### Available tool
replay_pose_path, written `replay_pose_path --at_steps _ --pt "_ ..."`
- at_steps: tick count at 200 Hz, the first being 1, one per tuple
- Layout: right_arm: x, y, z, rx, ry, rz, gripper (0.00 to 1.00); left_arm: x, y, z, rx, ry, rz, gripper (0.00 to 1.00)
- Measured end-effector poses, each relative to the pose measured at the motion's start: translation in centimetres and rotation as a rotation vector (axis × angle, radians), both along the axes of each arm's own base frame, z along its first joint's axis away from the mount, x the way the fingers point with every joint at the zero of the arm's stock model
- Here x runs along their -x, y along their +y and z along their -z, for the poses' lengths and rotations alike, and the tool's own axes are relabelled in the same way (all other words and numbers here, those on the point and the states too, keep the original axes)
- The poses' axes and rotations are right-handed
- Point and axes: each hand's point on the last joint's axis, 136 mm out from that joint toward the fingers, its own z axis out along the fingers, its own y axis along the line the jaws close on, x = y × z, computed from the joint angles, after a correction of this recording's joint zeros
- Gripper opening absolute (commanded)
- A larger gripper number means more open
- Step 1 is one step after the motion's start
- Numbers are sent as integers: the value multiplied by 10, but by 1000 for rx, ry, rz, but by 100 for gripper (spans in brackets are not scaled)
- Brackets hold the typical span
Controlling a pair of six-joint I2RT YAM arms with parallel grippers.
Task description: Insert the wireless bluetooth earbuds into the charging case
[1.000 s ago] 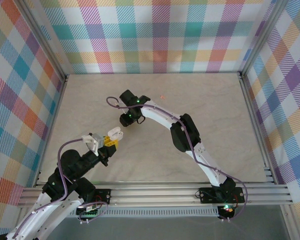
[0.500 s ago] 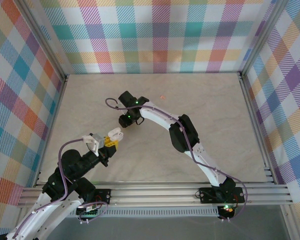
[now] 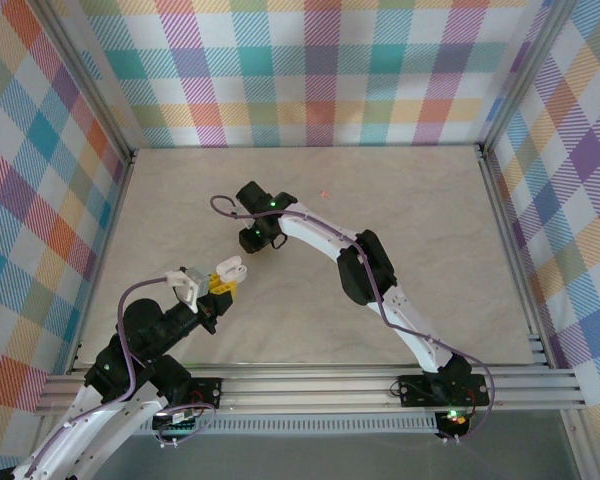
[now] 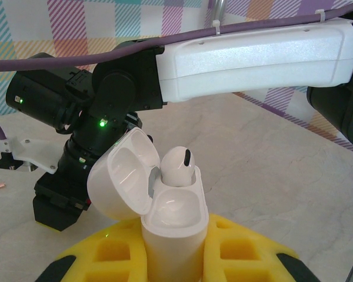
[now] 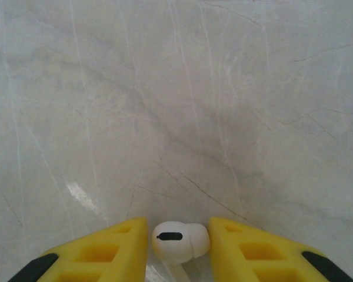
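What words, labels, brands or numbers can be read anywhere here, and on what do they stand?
None can be read. The white case, the earbud, the table and the checked wall bear no legible print.

From the right gripper (image 3: pixel 249 242), you have bare table (image 3: pixel 430 220) from 9 to 2 o'clock; the open white case (image 3: pixel 230 268) blocks 7 o'clock, and a white earbud (image 5: pixel 179 241) fills that gripper's jaws.
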Motion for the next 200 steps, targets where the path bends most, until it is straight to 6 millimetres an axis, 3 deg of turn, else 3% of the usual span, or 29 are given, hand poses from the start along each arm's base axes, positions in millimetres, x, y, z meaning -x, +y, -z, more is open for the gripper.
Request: replay_pose_path --at_steps 105,170,200 --pt "-5 -10 -2 -29 -2 74 27 0 0 0 0 0 0 0" --pt "-4 -39 -4 -16 37 148 27 -1 -1 2 -5 7 1 0" --pt "-4 -56 -18 -38 38 198 26 -5 -6 2 -8 14 9 0"
